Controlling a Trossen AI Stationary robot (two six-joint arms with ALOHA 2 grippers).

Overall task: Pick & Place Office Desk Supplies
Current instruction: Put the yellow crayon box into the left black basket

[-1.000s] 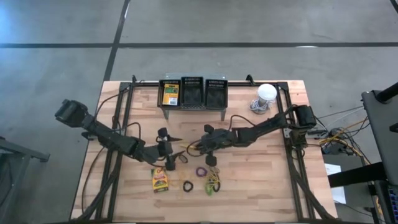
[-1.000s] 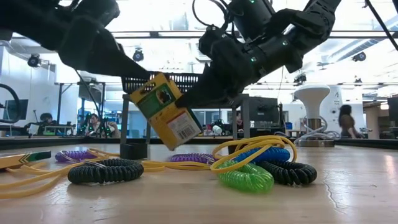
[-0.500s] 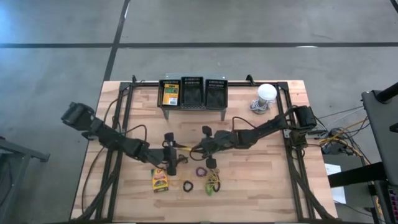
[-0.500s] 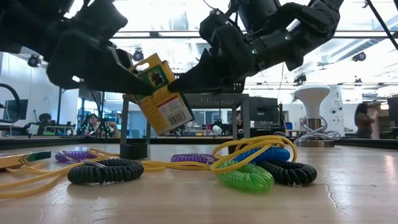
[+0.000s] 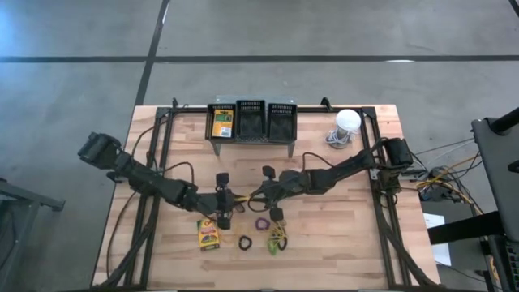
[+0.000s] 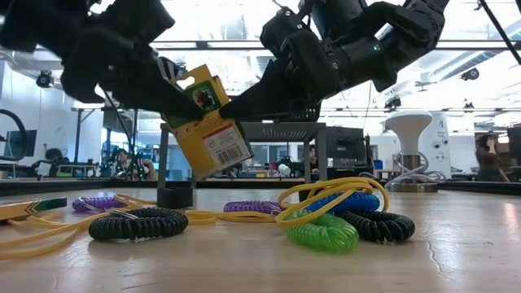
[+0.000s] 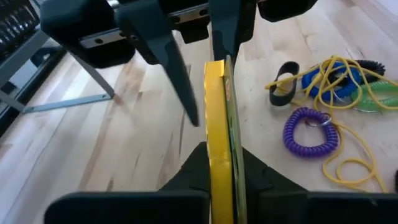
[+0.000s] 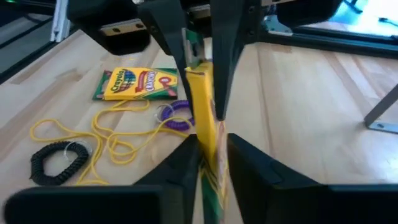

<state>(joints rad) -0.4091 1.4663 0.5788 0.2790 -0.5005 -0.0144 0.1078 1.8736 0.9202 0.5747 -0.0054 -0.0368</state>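
A yellow-and-green crayon box [image 6: 209, 122] hangs in the air between my two grippers, above the table's middle. My left gripper [image 7: 217, 177] comes from the left and is shut on it. My right gripper [image 8: 214, 165] comes from the right, its fingers a little apart on either side of the same box. A second crayon box [image 5: 209, 235] lies flat on the table nearer the front. A third crayon box [image 5: 223, 123] stands in the shelf's left compartment. Coiled bands, purple [image 5: 262, 223], black [image 5: 245, 242] and green with yellow [image 5: 278, 238], lie on the wood. My left gripper pinches the box's two broad faces between its fingers, at the upper end [image 6: 186, 91] beside the narrow yellow edge [image 7: 217, 155]. The fingers slant down from the table's left. The box is lifted clear of the table and hangs tilted, barcode end down. My right gripper stands astride the box's other upper edge [image 6: 232, 104], coming from the table's right. A gap shows between the box and one finger [image 8: 245, 165]. Whether the other finger [image 8: 185, 167] touches the box, I cannot tell.
A grey three-compartment shelf [image 5: 280, 139] stands at the far edge, a white bulb-like object [image 5: 347, 122] to its right. More coils, blue [image 6: 342, 202], green [image 6: 321, 232] and black [image 6: 137, 224], and loose yellow bands lie below the held box. Dark frame rails run along both table sides.
My left gripper has gone toward the table's right, up to the box that the right gripper held in the air, and has shut on the box's upper end. The box has risen a little and stays tilted, clear of the table.
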